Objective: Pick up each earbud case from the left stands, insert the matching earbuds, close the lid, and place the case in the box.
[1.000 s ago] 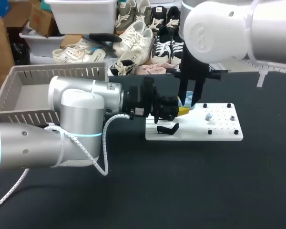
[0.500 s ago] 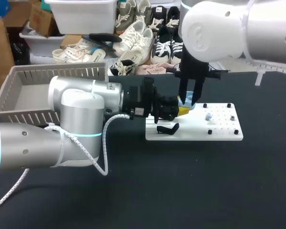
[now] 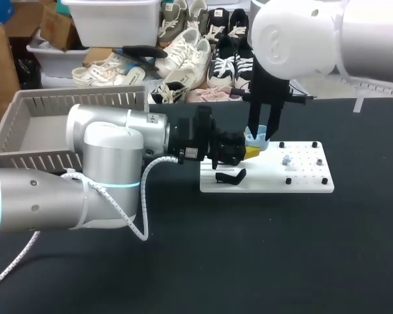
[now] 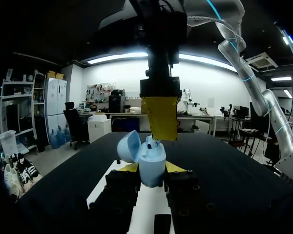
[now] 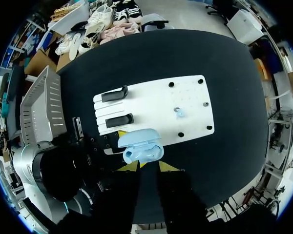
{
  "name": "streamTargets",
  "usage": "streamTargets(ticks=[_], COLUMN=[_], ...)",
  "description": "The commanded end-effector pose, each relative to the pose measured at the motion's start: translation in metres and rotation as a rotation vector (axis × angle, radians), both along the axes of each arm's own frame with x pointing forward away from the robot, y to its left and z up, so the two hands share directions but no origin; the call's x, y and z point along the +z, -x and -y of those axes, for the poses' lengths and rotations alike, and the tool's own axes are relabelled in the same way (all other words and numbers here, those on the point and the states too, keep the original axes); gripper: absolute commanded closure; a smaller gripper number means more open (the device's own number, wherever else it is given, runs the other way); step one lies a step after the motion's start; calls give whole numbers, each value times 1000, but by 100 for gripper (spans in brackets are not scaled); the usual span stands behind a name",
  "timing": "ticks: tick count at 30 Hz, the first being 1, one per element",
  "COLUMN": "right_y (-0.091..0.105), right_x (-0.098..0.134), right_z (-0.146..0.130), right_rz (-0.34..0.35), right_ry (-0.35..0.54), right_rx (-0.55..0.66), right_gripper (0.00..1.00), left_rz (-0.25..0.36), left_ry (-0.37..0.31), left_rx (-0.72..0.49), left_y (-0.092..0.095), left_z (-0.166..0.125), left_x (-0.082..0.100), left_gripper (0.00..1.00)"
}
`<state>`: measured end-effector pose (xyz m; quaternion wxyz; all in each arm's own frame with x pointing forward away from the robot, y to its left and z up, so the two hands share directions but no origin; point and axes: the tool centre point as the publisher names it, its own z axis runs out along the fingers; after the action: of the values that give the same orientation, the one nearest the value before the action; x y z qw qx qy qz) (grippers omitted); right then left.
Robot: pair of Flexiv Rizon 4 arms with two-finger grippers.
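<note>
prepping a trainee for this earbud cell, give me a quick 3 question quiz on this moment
1. True or false: the lid of the light blue earbud case is shut.
2. Which gripper is shut on the case? A) left gripper B) right gripper C) both
3. Fill in: one earbud outside the case sits on the white ____.
Key: 1 false, the lid stands open. 2 A, the right gripper is open above the case. 3 board.
</note>
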<state>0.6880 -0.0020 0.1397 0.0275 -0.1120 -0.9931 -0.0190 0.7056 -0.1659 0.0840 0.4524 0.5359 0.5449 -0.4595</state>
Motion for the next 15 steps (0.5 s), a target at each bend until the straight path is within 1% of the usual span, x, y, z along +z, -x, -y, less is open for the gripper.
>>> streamTargets(ticks=[1, 4, 8, 10, 15], right_y=[10, 15, 19, 19, 18], right_x=[3, 6, 10, 11, 8], right_z=[11, 18, 34, 42, 57], right_rz=[28, 68, 160, 205, 281], right_ry=[2, 17, 35, 29, 15], right_rx=[-5, 8, 35, 43, 47], right_gripper=[79, 78, 75, 75, 73], left_rz=[1, 1, 1, 1, 1], left_ry=[1, 1, 1, 1, 1], left_rx=[4, 4, 4, 4, 4], left_y=[1, 1, 1, 1, 1], left_z=[0, 0, 0, 0, 0], left_x=[0, 0, 0, 0, 0], left_gripper=[100, 100, 100, 100, 100])
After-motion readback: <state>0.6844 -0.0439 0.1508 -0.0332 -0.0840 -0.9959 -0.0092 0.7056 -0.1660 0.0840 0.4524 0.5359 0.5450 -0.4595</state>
